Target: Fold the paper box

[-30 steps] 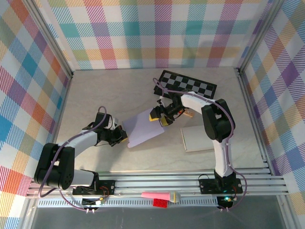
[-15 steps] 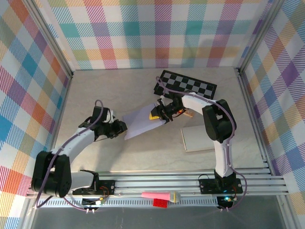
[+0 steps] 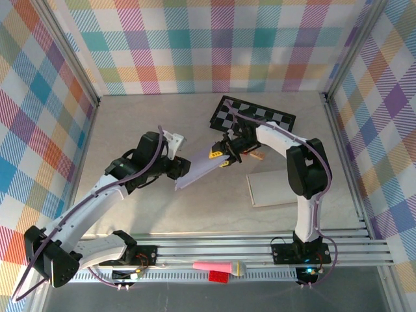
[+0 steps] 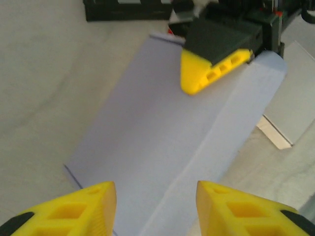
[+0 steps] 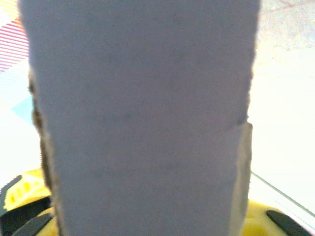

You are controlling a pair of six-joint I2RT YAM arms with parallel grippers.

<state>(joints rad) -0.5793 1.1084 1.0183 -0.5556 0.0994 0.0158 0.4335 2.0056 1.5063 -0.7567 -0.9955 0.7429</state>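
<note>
The paper box (image 3: 198, 170) sits mid-frame as a nearly flat creased sheet, folding seemingly barely begun; the right gripper (image 3: 220, 155) pinches its upper-right end, the left gripper (image 4: 155, 196) gapes empty.

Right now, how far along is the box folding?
Early. Done: the paper carries one long crease, seen from the left wrist. In hand: the right gripper clamps its far end, while the left gripper stands open at the near end, gripping nothing. Left: nearly all of it; the paper is nearly flat, with no walls raised and no box shape.
</note>
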